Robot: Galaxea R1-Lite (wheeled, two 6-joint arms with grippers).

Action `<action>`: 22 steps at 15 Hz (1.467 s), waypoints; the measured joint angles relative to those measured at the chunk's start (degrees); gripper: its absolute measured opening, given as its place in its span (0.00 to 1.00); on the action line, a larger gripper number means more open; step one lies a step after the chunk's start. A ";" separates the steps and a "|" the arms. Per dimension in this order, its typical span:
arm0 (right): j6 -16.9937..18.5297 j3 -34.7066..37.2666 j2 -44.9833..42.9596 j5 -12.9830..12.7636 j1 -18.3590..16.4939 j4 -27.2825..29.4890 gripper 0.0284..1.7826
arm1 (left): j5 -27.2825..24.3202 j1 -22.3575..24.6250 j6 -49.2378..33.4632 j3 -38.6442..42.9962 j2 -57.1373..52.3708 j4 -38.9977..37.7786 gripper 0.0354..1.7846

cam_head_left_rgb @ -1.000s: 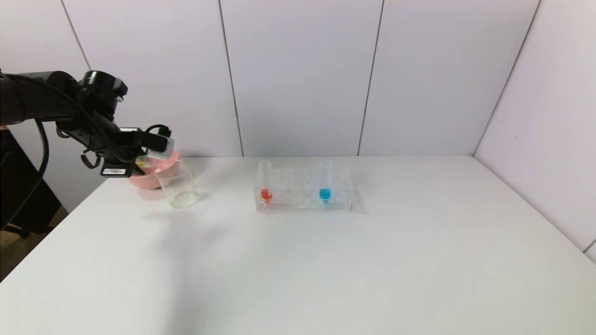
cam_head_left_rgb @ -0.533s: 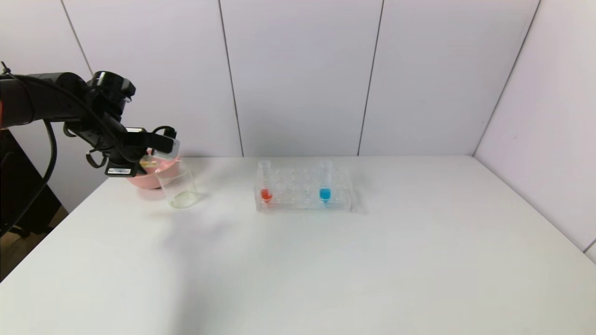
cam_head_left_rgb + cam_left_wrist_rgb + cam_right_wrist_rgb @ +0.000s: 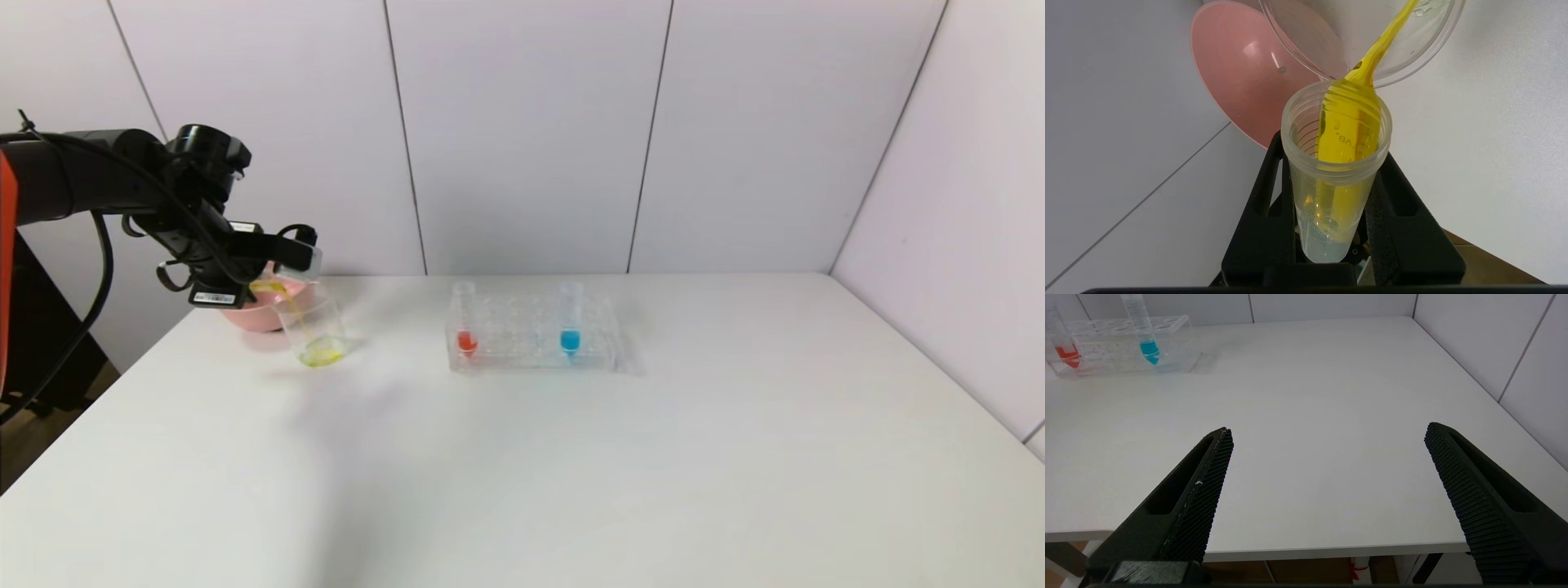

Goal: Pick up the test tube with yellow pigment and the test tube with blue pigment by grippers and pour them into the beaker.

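Note:
My left gripper (image 3: 282, 260) is shut on the test tube with yellow pigment (image 3: 1337, 171) and holds it tipped over the beaker (image 3: 313, 325) at the table's far left. A yellow stream (image 3: 1380, 49) runs from the tube's mouth into the beaker (image 3: 1429, 36), and yellow liquid pools at its bottom (image 3: 321, 356). The test tube with blue pigment (image 3: 570, 322) stands upright in the clear rack (image 3: 531, 359), also shown in the right wrist view (image 3: 1143, 330). My right gripper (image 3: 1327, 437) is open and empty over the table's near edge, out of the head view.
A pink bowl (image 3: 245, 314) sits just behind the beaker, also in the left wrist view (image 3: 1241, 77). A red-tinted tube (image 3: 465, 322) stands at the rack's left end. White walls close the back and right sides of the white table (image 3: 571, 474).
My left gripper has shifted slightly right and tipped the tube further. Yellow liquid now streams into the beaker and collects at its bottom. The right gripper's earlier state is not shown.

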 joint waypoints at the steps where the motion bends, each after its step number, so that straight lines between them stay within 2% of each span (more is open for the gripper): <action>1: -0.02 0.00 0.00 0.00 0.00 0.00 0.96 | 0.66 -0.28 -0.02 0.00 0.00 -0.33 0.27; 22: 0.00 0.00 0.00 -0.02 0.00 0.00 0.96 | 11.76 -3.30 0.90 0.05 0.54 -1.96 0.27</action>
